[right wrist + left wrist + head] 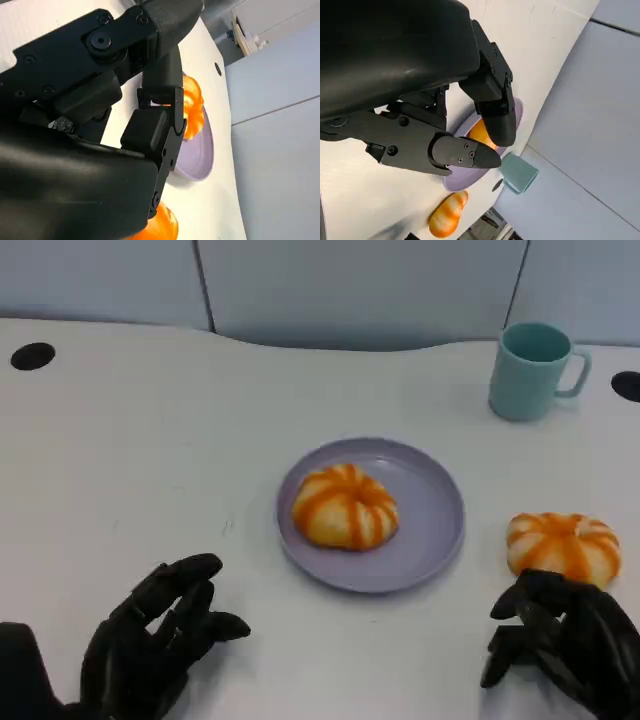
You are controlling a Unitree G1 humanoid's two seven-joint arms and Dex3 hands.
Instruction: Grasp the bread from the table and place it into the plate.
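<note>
White table [150, 440] with plate [430, 530], bread [563, 545], mug [535, 370]

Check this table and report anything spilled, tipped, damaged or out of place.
Nothing stands out. The teal mug stands upright, with no spill showing on the white table. One orange-striped bread roll sits whole on the lilac plate; a second orange-striped roll lies intact on the table beside it, by the right hand.

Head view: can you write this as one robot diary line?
plate: holds bread | second bread: on table, by right hand | left hand: open | mug: back right
</note>
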